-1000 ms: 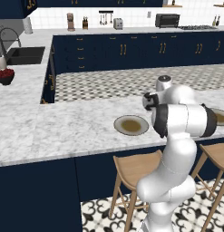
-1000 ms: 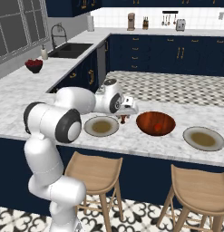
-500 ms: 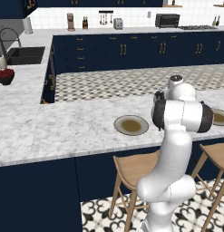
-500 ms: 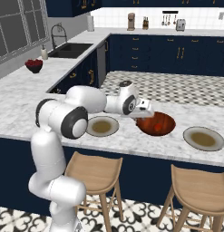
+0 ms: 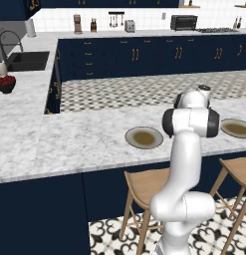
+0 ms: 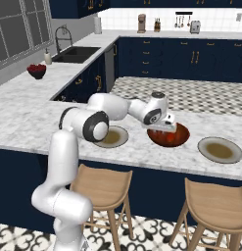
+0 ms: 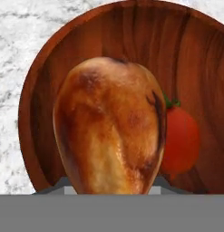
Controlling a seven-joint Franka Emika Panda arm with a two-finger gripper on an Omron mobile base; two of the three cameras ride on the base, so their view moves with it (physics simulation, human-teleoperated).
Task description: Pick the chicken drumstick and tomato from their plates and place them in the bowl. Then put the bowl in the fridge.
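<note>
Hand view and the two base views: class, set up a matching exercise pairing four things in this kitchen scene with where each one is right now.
Things:
1. chicken drumstick
2. tomato
3. bowl
4. small dark fruit bowl

Places:
A. beside the sink
B. lying inside the bowl
C. on the counter between the two plates
D. held in the gripper above the bowl

Pairs: 1-D, 2-B, 3-C, 4-A

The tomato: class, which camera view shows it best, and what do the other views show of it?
The hand view shows the tomato best: large, red, lying in the bowl, partly behind the chicken drumstick. In the right base view the gripper hangs over the bowl and the tomato shows as a small red spot in it. In the left base view the arm blocks that spot.
</note>
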